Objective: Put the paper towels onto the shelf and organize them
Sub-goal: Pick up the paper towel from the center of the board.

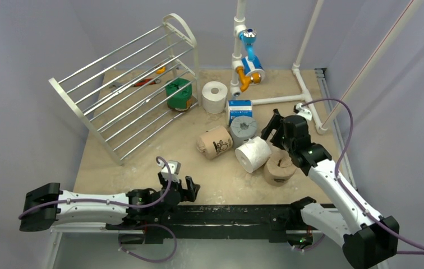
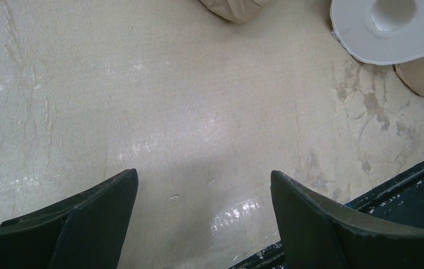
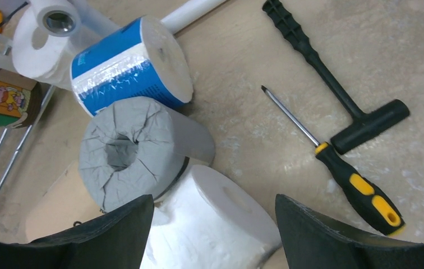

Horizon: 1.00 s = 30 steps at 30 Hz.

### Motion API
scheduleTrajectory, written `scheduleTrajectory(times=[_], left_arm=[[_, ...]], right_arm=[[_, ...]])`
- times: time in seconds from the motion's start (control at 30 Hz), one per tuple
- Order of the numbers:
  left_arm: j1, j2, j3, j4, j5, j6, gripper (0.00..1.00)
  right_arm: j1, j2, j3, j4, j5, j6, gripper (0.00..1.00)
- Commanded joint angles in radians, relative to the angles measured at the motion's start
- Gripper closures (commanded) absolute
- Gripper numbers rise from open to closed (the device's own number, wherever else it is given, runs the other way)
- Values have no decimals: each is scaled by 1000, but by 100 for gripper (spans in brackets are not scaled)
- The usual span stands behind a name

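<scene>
Paper towels (image 1: 243,130) mostly lie loose on the table (image 1: 142,162), only the green roll (image 1: 178,93) against the shelf (image 1: 180,25), so nearly everything is left, the right gripper (image 1: 271,130) spread over the white roll (image 1: 253,154), the left gripper (image 1: 190,188) spread above bare table.

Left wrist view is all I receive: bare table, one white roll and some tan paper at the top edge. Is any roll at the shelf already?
Observer: Only one. The green roll stands at the right end of the shelf, behind its lower rods. Whether it rests on them I cannot tell.
Operator: Where is the right end effector?
Observer: The right end effector hovers open over that white roll, next to the grey roll.
Operator: Is anything else lying near it?
Observer: A screwdriver and a black mallet lie on the table beside those rolls.
</scene>
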Motion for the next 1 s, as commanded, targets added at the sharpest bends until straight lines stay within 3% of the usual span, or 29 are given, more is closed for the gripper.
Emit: scheduleTrajectory(times=[0.0, 0.2, 0.3, 0.43, 0.8, 0.97], left_arm=[[-2, 6, 3, 15, -38, -36, 12], [-2, 60, 35, -16, -26, -37, 12], [-2, 94, 46, -4, -14, -32, 12], [-1, 115, 62, -5, -6, -30, 13], [-2, -12, -9, -28, -18, -82, 14], [-2, -17, -12, -65, -21, -134, 14]], right_arm=[[-3, -93, 61, -162, 118, 41, 20], [-2, -222, 112, -309, 151, 62, 21], [-3, -228, 122, -337, 84, 24, 24], [6, -165, 122, -363, -120, -29, 32], [219, -100, 121, -455, 62, 52, 32], [244, -119, 131, -488, 174, 112, 31]])
